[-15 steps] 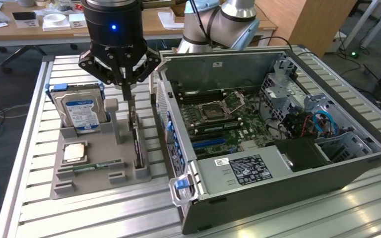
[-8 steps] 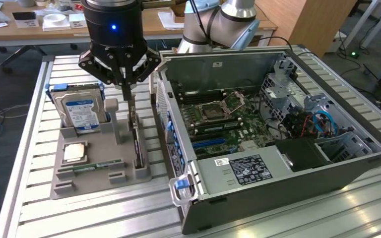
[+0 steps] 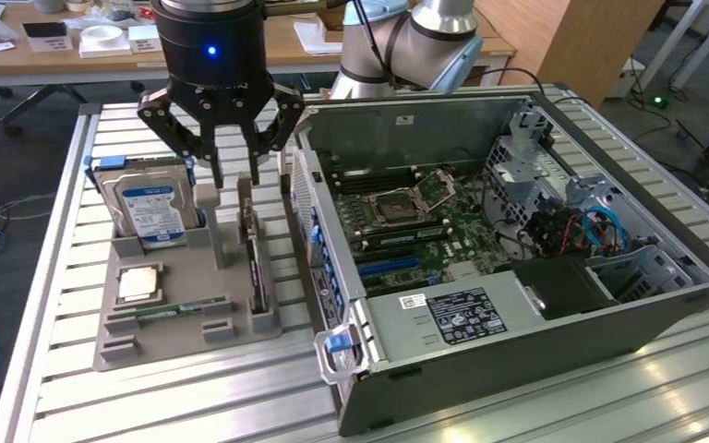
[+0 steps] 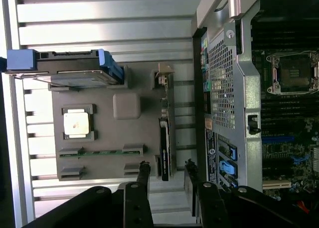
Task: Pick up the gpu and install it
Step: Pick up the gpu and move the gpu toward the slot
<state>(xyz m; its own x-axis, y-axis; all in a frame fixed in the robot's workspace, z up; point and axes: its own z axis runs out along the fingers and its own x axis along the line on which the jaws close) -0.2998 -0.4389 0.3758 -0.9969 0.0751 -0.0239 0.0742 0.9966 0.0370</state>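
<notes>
The gpu (image 3: 256, 269) is a thin dark card standing on its edge in a slot along the grey tray's (image 3: 177, 340) side nearest the computer case. My gripper (image 3: 236, 175) hangs well above the card. Its black fingers are spread, and nothing is held between them. In the wrist view the two fingertips (image 4: 144, 169) stand on either side of the gpu (image 4: 164, 143), with my gripper (image 4: 167, 168) centred over the card's line. The open case (image 3: 515, 305) lies on its side at the exterior view's right, its green motherboard (image 3: 419, 221) exposed.
The tray also holds a blue-labelled hard drive (image 3: 151, 208) standing upright, a CPU (image 3: 139, 283) lying flat and a green RAM stick (image 3: 182, 307). A raised grey block (image 3: 217, 221) stands between drive and gpu. The case wall (image 3: 318, 249) rises close beside the gpu. Desks stand behind.
</notes>
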